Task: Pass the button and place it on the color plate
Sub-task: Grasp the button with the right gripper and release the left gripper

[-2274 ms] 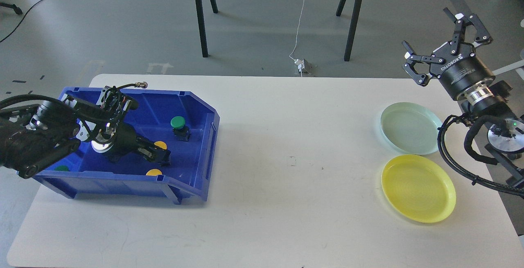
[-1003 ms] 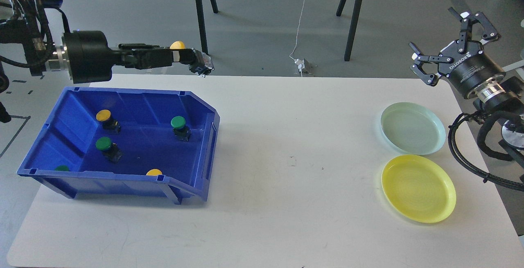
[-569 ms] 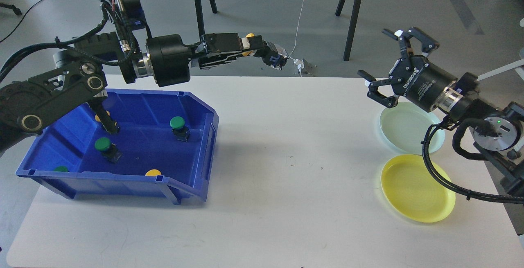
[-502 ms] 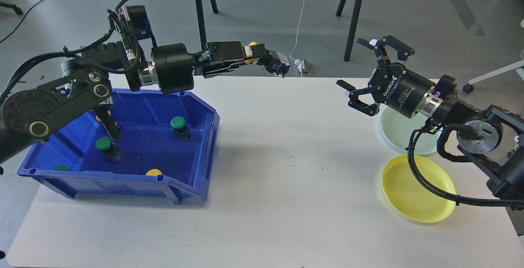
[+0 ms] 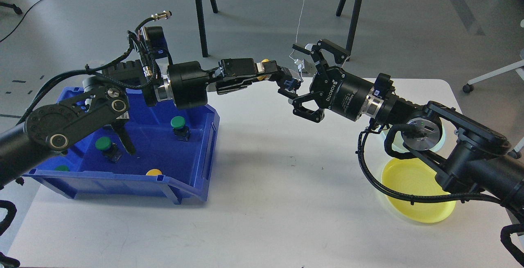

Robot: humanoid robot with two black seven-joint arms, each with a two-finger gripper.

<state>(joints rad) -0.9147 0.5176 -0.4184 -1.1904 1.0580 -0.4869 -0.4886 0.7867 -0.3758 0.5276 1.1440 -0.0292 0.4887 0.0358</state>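
My left gripper (image 5: 275, 74) is shut on a yellow button (image 5: 265, 61) and holds it in the air above the table's far middle; the button's dark body (image 5: 291, 83) sticks out past the fingertips. My right gripper (image 5: 297, 80) is open, with its fingers above and below that dark body; I cannot tell if they touch it. The yellow plate (image 5: 413, 208) lies at the right front, partly behind my right arm. The pale green plate (image 5: 441, 141) behind it is mostly hidden by the arm.
A blue bin (image 5: 206, 137) stands at the left with two green buttons (image 5: 177, 122) (image 5: 103, 143), a yellow one (image 5: 154, 172) and another green one (image 5: 62, 168). Stand legs (image 5: 199, 14) rise beyond the table's far edge.
My left gripper lifted the yellow button out of the bin and carried it right to the table's middle. My right gripper swung left from beside the plates and now brackets the button's body.
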